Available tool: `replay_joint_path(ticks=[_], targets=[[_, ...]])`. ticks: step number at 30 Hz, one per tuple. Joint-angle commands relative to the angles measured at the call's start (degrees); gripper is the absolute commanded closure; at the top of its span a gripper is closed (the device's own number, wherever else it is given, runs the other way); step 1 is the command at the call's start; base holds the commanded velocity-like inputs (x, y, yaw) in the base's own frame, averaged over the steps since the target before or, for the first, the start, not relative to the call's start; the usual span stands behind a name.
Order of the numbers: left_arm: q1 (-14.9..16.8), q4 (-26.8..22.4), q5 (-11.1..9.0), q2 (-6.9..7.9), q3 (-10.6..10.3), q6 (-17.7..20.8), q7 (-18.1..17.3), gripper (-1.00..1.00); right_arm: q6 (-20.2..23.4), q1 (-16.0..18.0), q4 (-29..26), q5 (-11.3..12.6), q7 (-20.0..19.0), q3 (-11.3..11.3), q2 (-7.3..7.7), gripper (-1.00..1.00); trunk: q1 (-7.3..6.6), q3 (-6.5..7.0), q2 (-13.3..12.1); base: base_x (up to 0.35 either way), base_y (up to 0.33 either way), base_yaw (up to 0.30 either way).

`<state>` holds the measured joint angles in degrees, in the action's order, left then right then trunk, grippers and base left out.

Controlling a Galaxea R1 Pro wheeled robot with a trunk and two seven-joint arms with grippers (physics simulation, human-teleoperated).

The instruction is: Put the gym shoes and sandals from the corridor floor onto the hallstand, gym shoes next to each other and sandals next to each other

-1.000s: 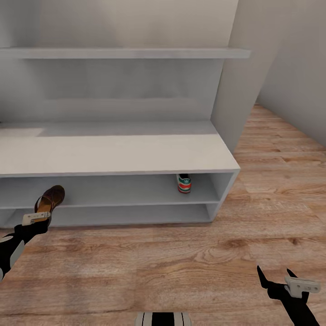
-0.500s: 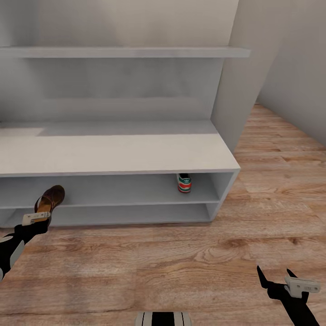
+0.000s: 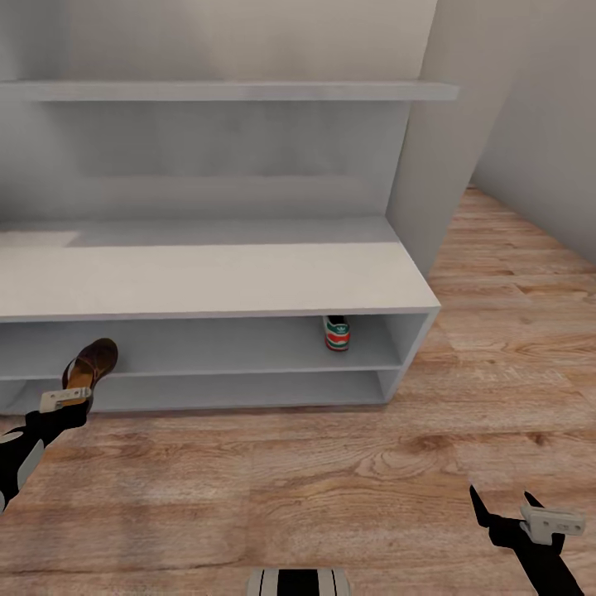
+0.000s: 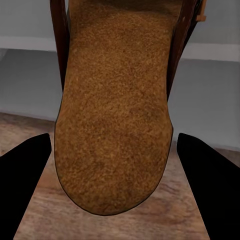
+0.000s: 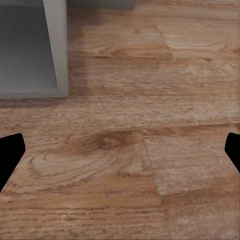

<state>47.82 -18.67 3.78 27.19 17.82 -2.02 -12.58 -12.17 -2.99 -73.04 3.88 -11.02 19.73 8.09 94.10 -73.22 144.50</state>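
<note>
A dark brown sandal (image 3: 93, 364) with a tan footbed (image 4: 115, 115) hangs tilted in front of the left end of the hallstand (image 3: 207, 281), level with its upper open shelf. My left gripper (image 3: 76, 389) is shut on it, with black fingers (image 4: 25, 185) on either side of the sole in the left wrist view. One gym shoe (image 3: 336, 333), white with green stripes and a red heel, stands on the upper shelf near the right end. My right gripper (image 3: 505, 507) hangs open and empty low over the corridor floor (image 3: 331, 480) at the right; its fingertips (image 5: 10, 150) frame bare planks.
A thin floating wall shelf (image 3: 232, 91) runs above the hallstand. A grey wall panel (image 3: 439, 165) stands at the hallstand's right end, whose corner (image 5: 55, 50) shows in the right wrist view. Wood floor stretches to the right and front. My base (image 3: 298, 582) shows at the bottom edge.
The head camera has shifted very slightly. The arms, the sandal and the gym shoe hold their places.
</note>
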Motion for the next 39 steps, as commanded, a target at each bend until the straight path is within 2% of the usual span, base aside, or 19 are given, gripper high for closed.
replay_joint_path(ticks=[1,39], targets=[[0.0,0.0,0.0,-0.01,0.0,0.0,0.0,1.0,0.0,0.0,0.0,0.0,0.0,0.0,0.0,-1.0,0.0,-0.05,0.0,0.0,0.0,0.0],[0.1,-0.6,-0.6,0.13,0.3,-0.6,0.0,1.0,0.0,0.0,0.0,0.1,-0.1,0.1,0.0,-1.0,0.0,-0.38,0.0,0.0,0.0,0.0]])
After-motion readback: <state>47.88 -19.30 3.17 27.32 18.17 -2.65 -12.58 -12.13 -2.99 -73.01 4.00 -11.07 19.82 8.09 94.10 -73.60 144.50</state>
